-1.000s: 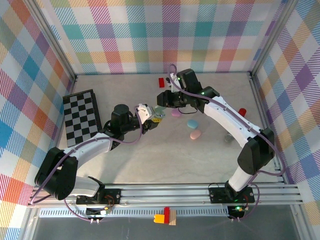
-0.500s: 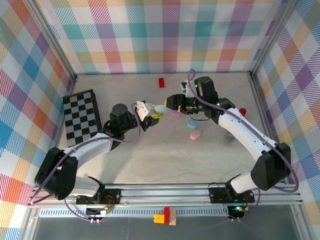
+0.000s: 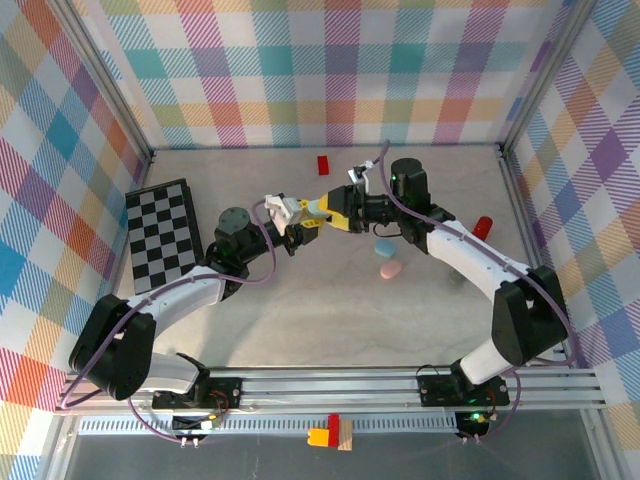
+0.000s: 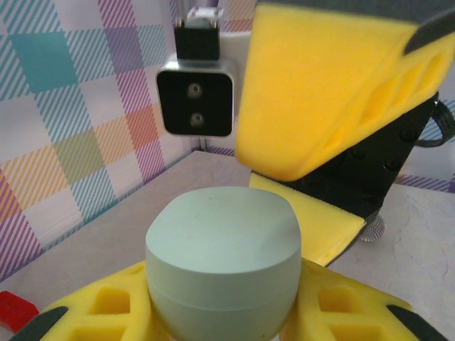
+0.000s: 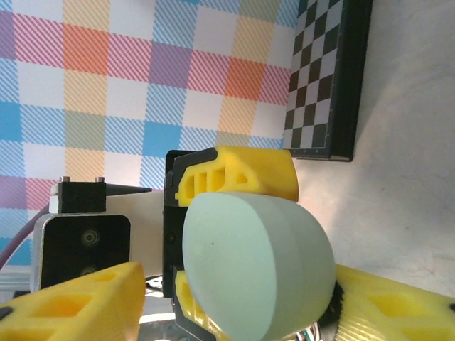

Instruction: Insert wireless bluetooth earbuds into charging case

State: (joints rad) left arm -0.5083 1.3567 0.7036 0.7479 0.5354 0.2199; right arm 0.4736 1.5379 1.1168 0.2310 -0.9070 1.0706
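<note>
Above the middle of the worktop [image 3: 300,310], the left end effector [image 3: 308,214] is clamped on a pale mint charging case [image 4: 224,263], its yellow fingers [image 4: 106,312] pressing the lower half from either side and the rounded lid end pointing toward the right arm. The lid looks shut, its seam showing just above the grip. The right end effector [image 3: 335,207] faces it nose to nose with jaws parted, one finger on each side of the case's free end; whether they touch it cannot be told. A blue case [image 3: 384,246] and a pink case [image 3: 390,270] lie on the worktop to the right. The step appears to be handing the case to the right arm. Next, the right fingers likely need to close on the case and hold it while the left lets go.
</note>
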